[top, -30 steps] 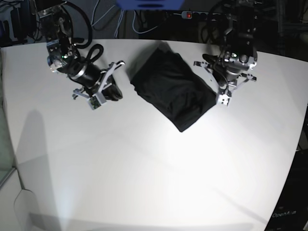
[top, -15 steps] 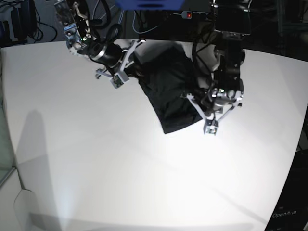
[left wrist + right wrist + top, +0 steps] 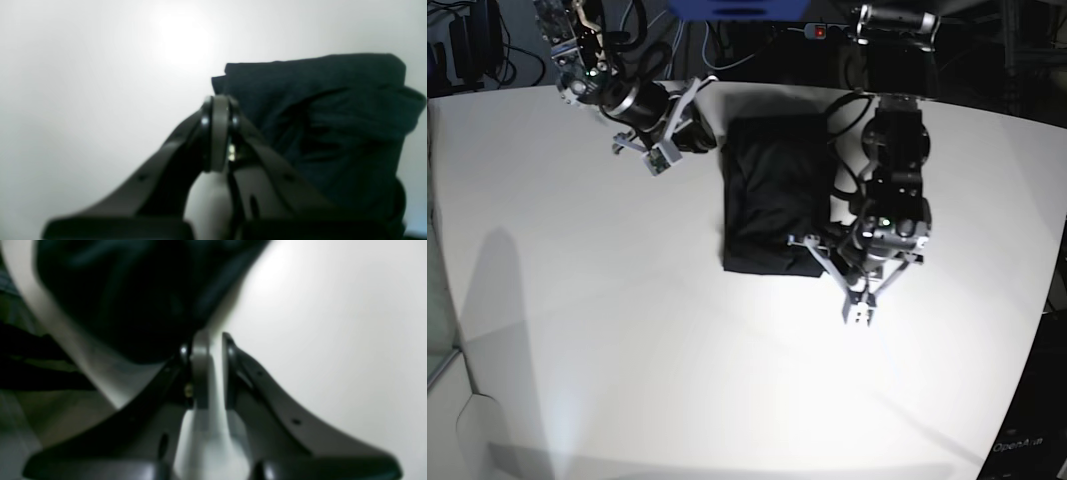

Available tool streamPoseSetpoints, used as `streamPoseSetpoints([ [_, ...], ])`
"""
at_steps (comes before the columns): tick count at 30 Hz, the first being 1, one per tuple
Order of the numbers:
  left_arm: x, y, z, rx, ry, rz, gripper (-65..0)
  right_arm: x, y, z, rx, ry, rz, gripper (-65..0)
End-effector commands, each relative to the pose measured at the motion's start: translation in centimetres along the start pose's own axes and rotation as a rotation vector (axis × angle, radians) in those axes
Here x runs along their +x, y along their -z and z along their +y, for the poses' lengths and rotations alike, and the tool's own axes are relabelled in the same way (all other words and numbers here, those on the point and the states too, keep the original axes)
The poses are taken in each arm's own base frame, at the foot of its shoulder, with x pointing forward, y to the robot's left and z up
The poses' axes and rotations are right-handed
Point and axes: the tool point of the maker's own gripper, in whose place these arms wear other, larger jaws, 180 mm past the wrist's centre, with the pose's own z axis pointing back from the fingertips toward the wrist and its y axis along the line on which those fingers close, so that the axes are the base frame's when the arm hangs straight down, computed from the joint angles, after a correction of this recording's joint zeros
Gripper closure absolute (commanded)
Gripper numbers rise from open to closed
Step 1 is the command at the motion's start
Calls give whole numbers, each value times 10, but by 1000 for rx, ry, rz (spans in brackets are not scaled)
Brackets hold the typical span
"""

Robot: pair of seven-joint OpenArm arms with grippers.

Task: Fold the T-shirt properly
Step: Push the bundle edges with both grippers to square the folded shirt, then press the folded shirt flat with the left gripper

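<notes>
- In the base view the right claw (image 3: 659, 160) sits at the upper left of the white bench (image 3: 627, 350), near its far edge, tilted down toward the bench top.
- Its tip lies just left of the T-shirt (image 3: 772, 195), close to the garment's upper left corner; whether it touches the cloth cannot be told from this view.
- In the right wrist view the right claw (image 3: 210, 340) has its jaws a narrow slit apart with bare bench showing between them, so nothing is gripped; the dark T-shirt (image 3: 133, 296) fills the upper left, just beyond the left finger.
- The T-shirt lies in the middle of the far half of the bench as a compact black rectangle, folded into a thick bundle with its long side running away from the camera.
- In the left wrist view the folded T-shirt (image 3: 327, 126) shows stacked layers along its edges, resting flat on the bench (image 3: 83, 83).
- The left claw (image 3: 859, 305) hangs at the lower right of the garment, pointing down toward the near side; its tip is past the bundle's lower right corner, over bare bench.
- In the left wrist view the left claw (image 3: 218, 110) has its jaws pressed together and empty, with the T-shirt just to its right and behind.
</notes>
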Motion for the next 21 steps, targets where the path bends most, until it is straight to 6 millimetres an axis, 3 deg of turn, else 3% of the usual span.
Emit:
streamPoseSetpoints([
  [1, 22, -12, 8, 24, 10, -80, 0, 16, -6, -6, -10, -16, -54, -47],
  [5, 21, -45, 19, 59, 51, -150, 0, 33, -19, -17, -41, -56, -89, -47],
  [8, 15, -62, 11, 46, 63, -183, 0, 44, -31, -33, -95, -61, -123, -47],
  [12, 16, -66, -25, -59, 67, -198, 0, 47, -39, -50, -144, -57, -131, -47],
  [17, 17, -66, -64, -164, 68, -200, 0, 46, -40, -51, -147, -53, -128, -47],
  [21, 15, -60, -74, -162, 70, -183, 0, 40, -41, -48, -143, -44, -116, -47],
])
